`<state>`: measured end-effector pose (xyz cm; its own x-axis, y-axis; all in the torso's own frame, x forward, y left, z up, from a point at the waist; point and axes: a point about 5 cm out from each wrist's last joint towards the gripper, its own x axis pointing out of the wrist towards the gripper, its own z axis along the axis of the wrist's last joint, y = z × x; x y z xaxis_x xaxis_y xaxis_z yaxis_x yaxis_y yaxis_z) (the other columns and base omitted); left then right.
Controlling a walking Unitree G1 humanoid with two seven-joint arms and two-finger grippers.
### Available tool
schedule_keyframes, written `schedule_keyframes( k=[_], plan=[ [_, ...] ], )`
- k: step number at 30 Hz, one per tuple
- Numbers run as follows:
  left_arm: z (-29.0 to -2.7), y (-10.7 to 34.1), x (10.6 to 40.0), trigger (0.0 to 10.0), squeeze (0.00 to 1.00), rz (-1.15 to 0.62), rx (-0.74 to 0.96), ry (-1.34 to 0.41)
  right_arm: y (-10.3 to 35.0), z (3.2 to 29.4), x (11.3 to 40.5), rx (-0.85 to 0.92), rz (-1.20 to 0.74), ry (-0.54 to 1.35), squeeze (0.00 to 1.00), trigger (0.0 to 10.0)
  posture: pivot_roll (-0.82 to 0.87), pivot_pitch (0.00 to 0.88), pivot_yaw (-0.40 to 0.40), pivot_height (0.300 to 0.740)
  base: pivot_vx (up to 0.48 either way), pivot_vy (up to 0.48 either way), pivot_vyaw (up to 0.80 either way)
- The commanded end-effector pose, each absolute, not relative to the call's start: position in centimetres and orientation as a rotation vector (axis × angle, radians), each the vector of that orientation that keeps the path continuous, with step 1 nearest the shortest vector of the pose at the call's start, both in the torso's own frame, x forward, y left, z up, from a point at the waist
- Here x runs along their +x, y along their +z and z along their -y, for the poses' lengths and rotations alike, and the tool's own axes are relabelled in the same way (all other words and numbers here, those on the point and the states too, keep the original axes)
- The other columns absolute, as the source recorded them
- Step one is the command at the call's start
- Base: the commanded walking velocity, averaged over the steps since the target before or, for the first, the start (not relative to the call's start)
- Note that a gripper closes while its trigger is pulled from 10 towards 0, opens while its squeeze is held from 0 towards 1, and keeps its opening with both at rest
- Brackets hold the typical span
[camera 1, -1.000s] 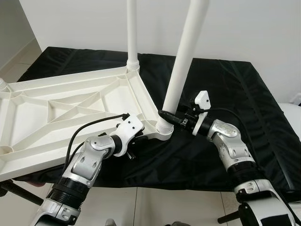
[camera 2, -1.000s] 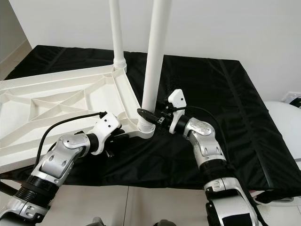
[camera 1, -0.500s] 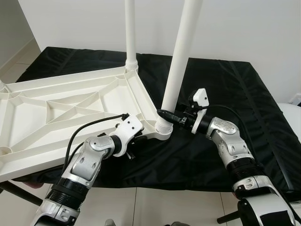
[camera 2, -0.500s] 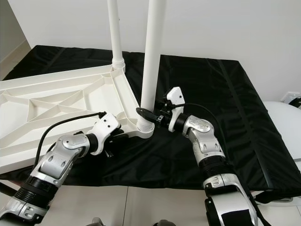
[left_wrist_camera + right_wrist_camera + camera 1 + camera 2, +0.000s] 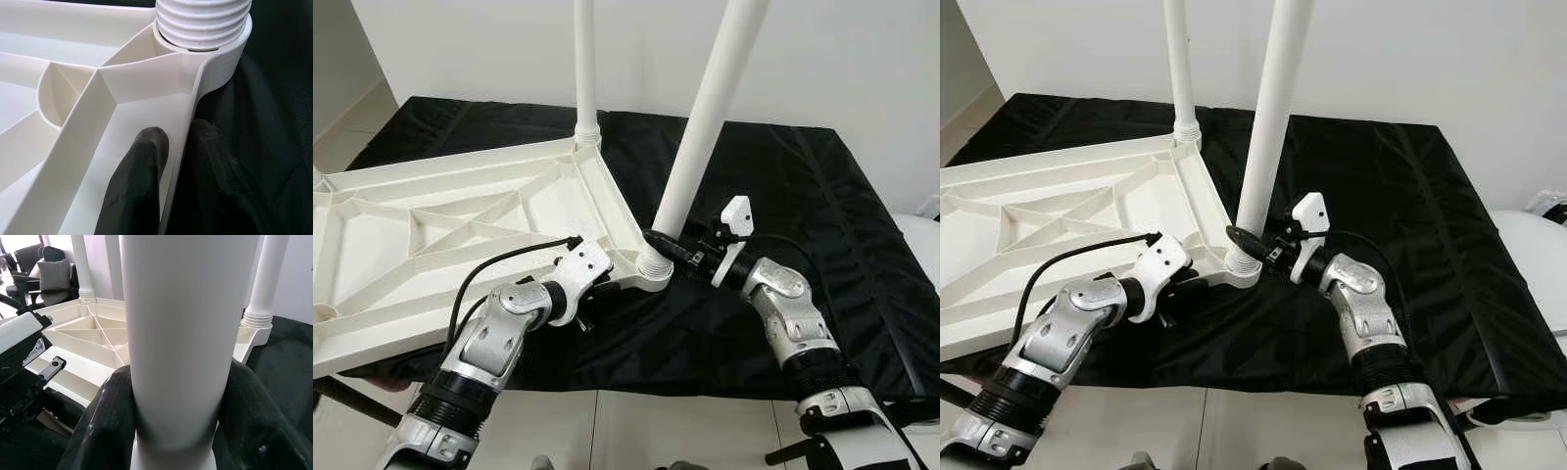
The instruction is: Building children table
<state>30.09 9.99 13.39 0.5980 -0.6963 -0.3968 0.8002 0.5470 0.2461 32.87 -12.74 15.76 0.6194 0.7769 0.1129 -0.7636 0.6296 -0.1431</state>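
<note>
A white plastic table top lies upside down on a black cloth. At its near right corner a long white leg stands in the threaded socket, leaning to the right. My right gripper is shut on this leg just above its base, and in the right wrist view its fingers hug the leg on both sides. My left gripper is shut on the table top's rim close to that corner, one finger inside the rim and one outside.
A second leg stands upright at the far right corner. More legs appear behind in the right wrist view. The cloth-covered surface ends at a front edge above tiled floor. A white wall is behind.
The near leg now leans further to the right than before. My right wrist has swung with it, still gripping near the base. The left gripper has stayed on the rim.
</note>
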Motion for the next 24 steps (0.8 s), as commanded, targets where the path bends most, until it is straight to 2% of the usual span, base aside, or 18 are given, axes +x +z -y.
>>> schedule_keyframes(
  k=[1, 7, 24],
  plan=[
    [-8.9, 16.6, 29.9, 10.0, 0.00, -0.101, 0.452, -0.934, 11.4, 13.9, 32.1, -0.075, -0.051, 0.826, 0.00, 10.0, -0.03, 0.035, -0.016, 0.740, 0.000, 0.000, 0.00],
    [-8.8, 16.6, 29.8, 10.0, 0.00, -0.100, 0.451, -0.937, 11.5, 14.0, 32.0, -0.088, -0.037, 0.795, 0.00, 10.0, -0.03, 0.032, -0.018, 0.740, 0.000, 0.000, 0.00],
    [-8.7, 16.8, 29.7, 10.0, 0.00, -0.095, 0.448, -0.932, 12.2, 12.1, 31.2, -0.069, 0.007, 0.675, 0.00, 10.0, -0.03, 0.045, -0.025, 0.740, 0.000, 0.000, 0.00]
  ],
)
